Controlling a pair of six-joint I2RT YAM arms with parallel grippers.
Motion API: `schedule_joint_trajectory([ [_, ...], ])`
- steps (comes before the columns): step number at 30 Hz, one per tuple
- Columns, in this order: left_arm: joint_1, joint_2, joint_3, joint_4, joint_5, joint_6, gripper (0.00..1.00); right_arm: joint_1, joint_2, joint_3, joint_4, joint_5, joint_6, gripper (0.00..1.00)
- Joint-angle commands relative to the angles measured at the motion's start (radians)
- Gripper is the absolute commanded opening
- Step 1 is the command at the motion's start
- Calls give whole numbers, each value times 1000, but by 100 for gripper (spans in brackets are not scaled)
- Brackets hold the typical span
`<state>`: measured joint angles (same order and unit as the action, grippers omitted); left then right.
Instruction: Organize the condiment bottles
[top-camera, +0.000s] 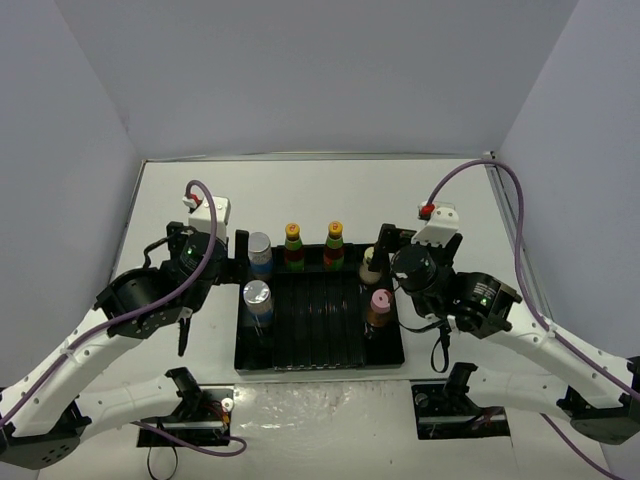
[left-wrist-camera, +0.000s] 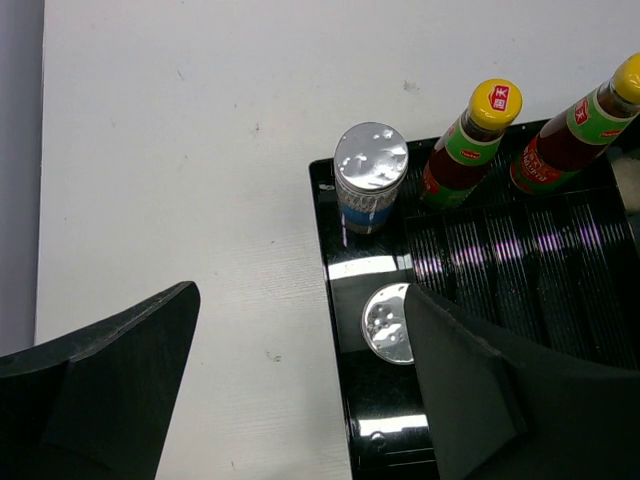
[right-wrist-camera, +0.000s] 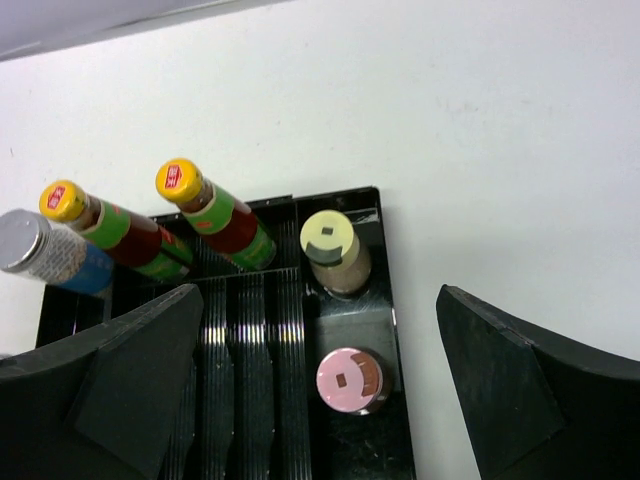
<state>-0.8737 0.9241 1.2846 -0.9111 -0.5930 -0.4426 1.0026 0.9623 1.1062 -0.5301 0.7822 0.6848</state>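
Left gripper (left-wrist-camera: 300, 300) open, empty. Silver-lidded shakers (left-wrist-camera: 371, 160) just ahead, paired by type in black tray (left-wrist-camera: 345, 380). Right gripper (right-wrist-camera: 320, 292) open, empty; pink-capped bottle (right-wrist-camera: 349, 380) upright below, between its fingers.

Left sauce bottle (left-wrist-camera: 455, 165): its cap (left-wrist-camera: 495, 100) bears a red square with white Chinese characters, too small to read surely. The right wrist view shows the same red mark on both sauce caps, also unreadable. This bottle and the right sauce bottle (left-wrist-camera: 565, 150) each carry a red body label with white print under a green neck band, illegible. Rear shaker (left-wrist-camera: 368, 195): blue label, fine white print, illegible. No brand or number can be read.
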Motion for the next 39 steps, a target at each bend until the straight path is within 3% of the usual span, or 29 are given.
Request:
schedule_joint_trajectory([
  [1,17,-31,43,76,-30,62,80,-44,3,65,28,18,-86,100],
  [39,33,-46,47,89,-22,88,81,-81,-30,152,70,-31,-206,100],
])
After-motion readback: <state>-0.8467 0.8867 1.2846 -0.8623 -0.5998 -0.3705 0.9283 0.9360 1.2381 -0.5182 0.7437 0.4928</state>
